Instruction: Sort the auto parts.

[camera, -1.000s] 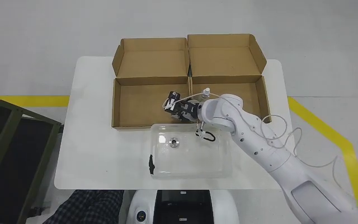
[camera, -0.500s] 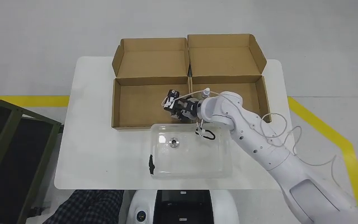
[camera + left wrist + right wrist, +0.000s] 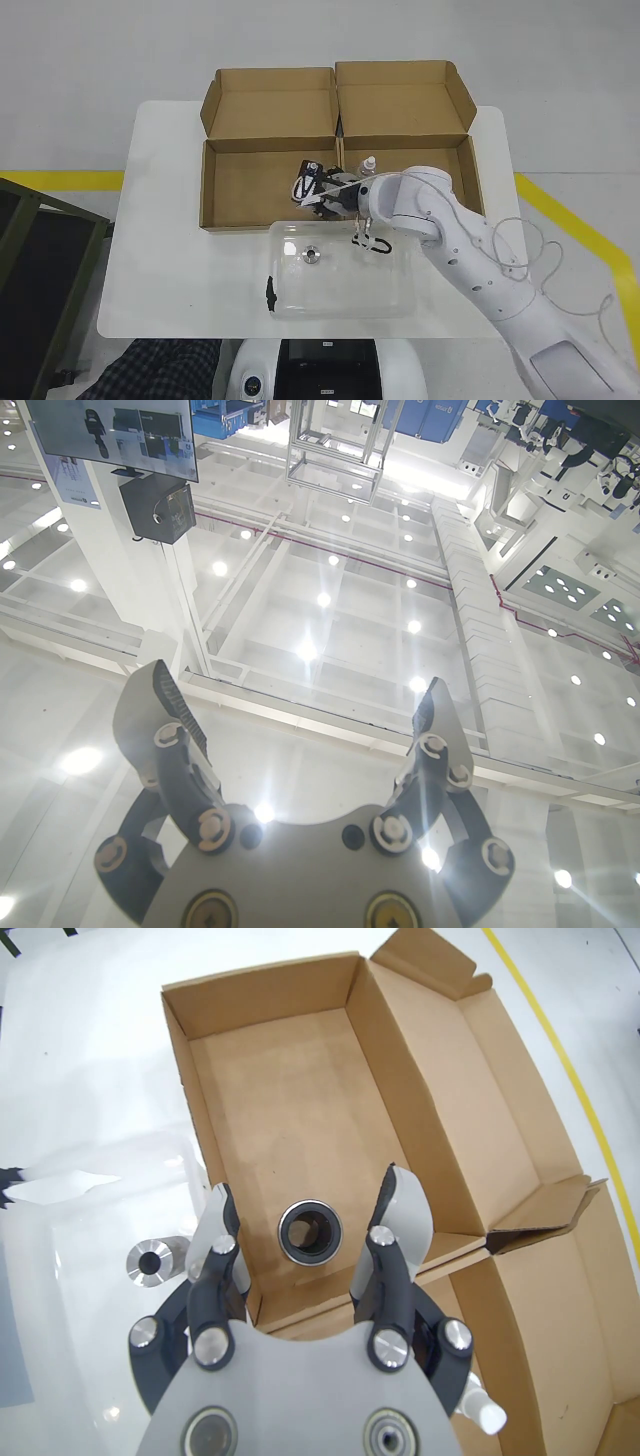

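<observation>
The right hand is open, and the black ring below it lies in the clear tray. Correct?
No: the right wrist view shows the black ring lying in the cardboard box instead. The right hand is indeed open.

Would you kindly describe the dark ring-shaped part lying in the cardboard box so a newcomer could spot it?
Find the brown cardboard box beneath the right gripper. On its floor, near the corner beside the clear plastic tray, lies a black-faced ring with a silver rim. Its wide hole sets it apart from the silver metal cylinder in the tray.
</observation>
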Available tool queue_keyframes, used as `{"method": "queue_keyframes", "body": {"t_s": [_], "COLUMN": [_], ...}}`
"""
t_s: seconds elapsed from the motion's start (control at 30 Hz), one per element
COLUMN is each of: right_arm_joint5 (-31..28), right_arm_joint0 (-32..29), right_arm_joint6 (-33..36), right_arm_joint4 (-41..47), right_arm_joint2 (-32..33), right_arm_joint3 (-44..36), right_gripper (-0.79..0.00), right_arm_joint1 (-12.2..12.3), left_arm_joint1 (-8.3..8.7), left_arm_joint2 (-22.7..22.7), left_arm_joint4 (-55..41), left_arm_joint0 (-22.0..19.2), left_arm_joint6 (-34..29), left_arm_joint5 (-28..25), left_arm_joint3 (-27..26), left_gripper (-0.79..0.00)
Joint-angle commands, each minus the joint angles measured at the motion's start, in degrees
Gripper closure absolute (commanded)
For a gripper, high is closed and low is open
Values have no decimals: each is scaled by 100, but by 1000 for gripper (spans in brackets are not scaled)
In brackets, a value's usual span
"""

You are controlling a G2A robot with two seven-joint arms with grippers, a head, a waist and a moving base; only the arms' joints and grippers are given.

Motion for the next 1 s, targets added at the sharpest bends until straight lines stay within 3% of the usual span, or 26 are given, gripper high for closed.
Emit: {"method": "queue_keyframes", "body": {"t_s": [0.0,0.13,0.4,0.97], "right_arm_joint5": [-100,-317,-716,-859], "right_arm_joint0": [-183,-635,-1389,-1746], "right_arm_joint6": [-2,-75,-193,-435], "right_arm_joint4": [-38,-120,-531,-1441], "right_arm_joint2": [101,319,438,106], "right_arm_joint3": [-306,-920,-1586,-1132], "right_gripper": [-508,-548,-542,-542], "right_arm_joint1": [50,161,315,364], "left_arm_joint1": [0,0,0,0], "left_arm_joint2": [0,0,0,0], "left_arm_joint4": [0,0,0,0], "left_arm_joint0": [0,0,0,0], "left_arm_joint6": [0,0,0,0], "left_arm_joint5": [0,0,0,0], "left_arm_joint3": [0,0,0,0], "left_gripper": [-785,-785,-785,-785]}}
